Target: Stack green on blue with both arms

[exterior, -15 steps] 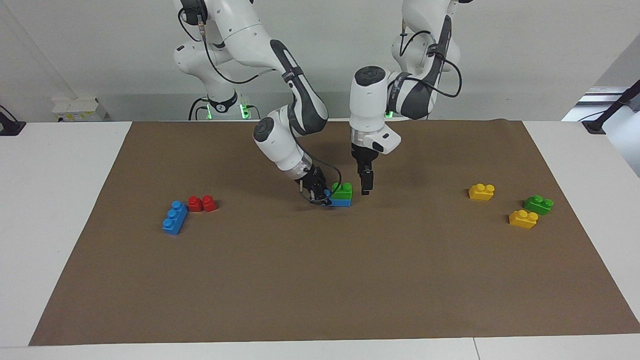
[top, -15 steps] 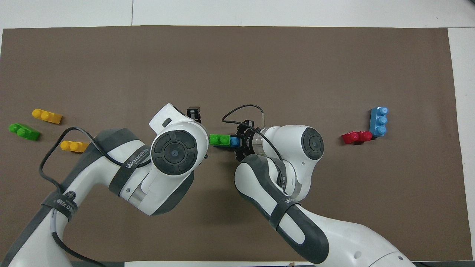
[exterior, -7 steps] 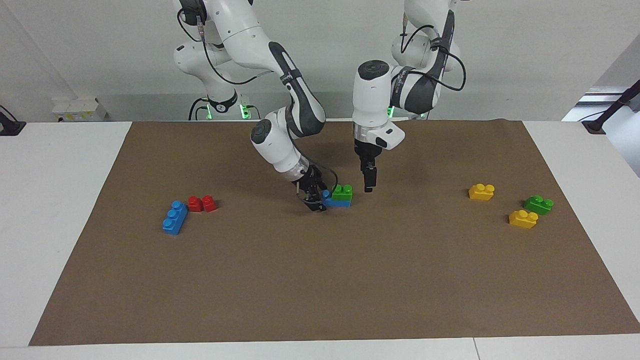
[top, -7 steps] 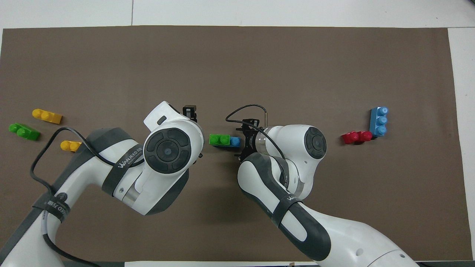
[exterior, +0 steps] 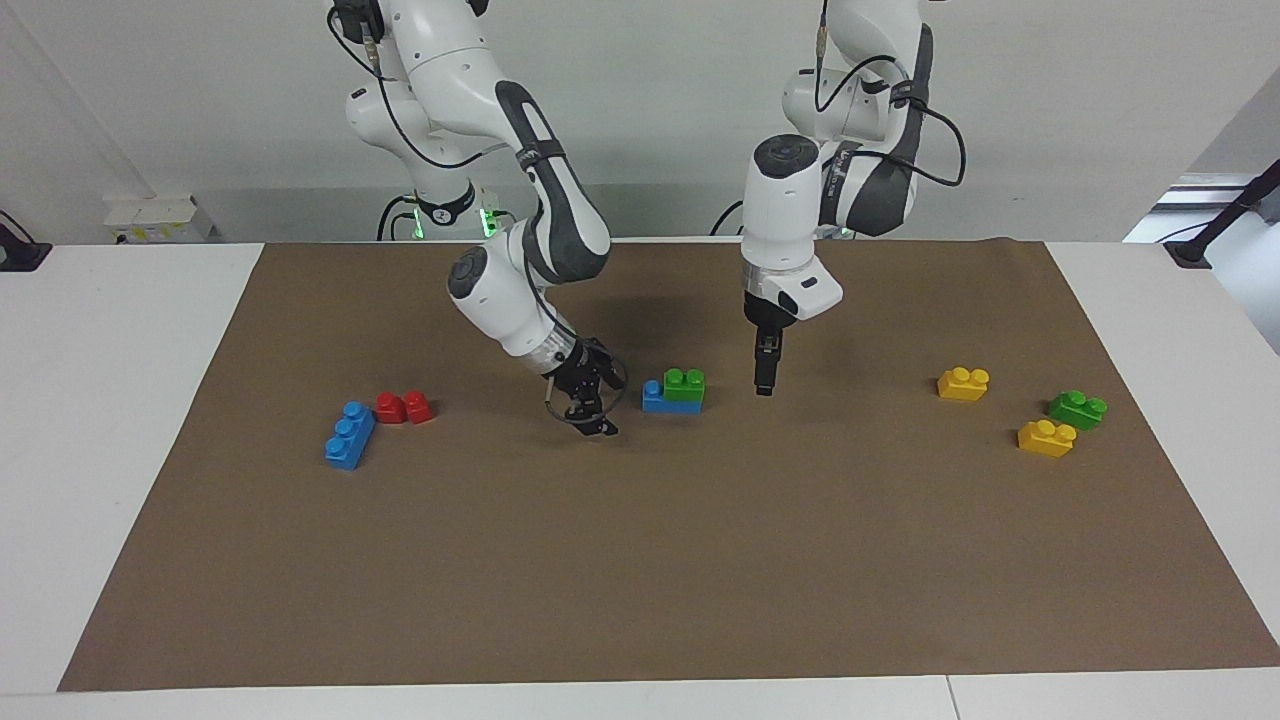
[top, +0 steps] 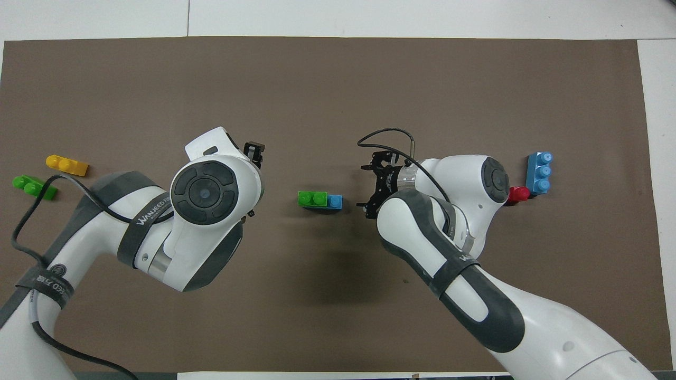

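A green brick (exterior: 685, 384) (top: 312, 198) sits on a blue brick (exterior: 657, 401) (top: 334, 201) in the middle of the brown mat, covering two of its studs; one blue stud shows at the right arm's end. My right gripper (exterior: 592, 420) (top: 365, 184) is open just above the mat, beside the stack's blue end and apart from it. On the stack's green side hangs my left gripper (exterior: 764, 388) (top: 254, 152), open and holding nothing, well above the mat.
A second blue brick (exterior: 349, 435) and a red brick (exterior: 404, 407) lie toward the right arm's end. Two yellow bricks (exterior: 963, 383) (exterior: 1046, 438) and another green brick (exterior: 1077, 409) lie toward the left arm's end.
My right gripper has opened, let go of the blue brick and drawn back from the stack. The left gripper has moved away toward its own end and risen slightly. The stack stays put.
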You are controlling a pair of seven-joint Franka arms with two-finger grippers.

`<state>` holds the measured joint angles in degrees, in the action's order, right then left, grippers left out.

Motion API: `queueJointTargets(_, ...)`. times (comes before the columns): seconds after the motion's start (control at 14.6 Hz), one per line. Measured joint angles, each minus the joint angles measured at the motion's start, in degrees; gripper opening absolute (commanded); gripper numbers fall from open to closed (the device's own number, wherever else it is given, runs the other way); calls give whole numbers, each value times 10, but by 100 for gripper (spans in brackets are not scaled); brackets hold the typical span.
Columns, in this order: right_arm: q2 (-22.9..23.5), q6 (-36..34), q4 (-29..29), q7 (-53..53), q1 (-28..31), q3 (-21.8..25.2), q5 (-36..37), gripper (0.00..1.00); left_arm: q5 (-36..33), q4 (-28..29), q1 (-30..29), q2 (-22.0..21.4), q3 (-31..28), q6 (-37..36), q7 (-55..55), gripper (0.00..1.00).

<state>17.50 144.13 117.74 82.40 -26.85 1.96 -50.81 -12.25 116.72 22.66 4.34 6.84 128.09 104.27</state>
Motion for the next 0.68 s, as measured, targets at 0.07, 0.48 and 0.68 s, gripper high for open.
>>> queueJointTargets(0.07,-9,-20,0,-23,14,1,4,100,0,0,-8,0,0,-2,-30,100)
queueJointTargets(0.48,-58,-143,-12,-136,97,3,130,100,13,0,-66,0,-2,-13,-215,100)
queueJointTargets(0.68,-81,-209,-18,-238,146,4,154,100,24,-1,-90,0,-2,-22,-295,100)
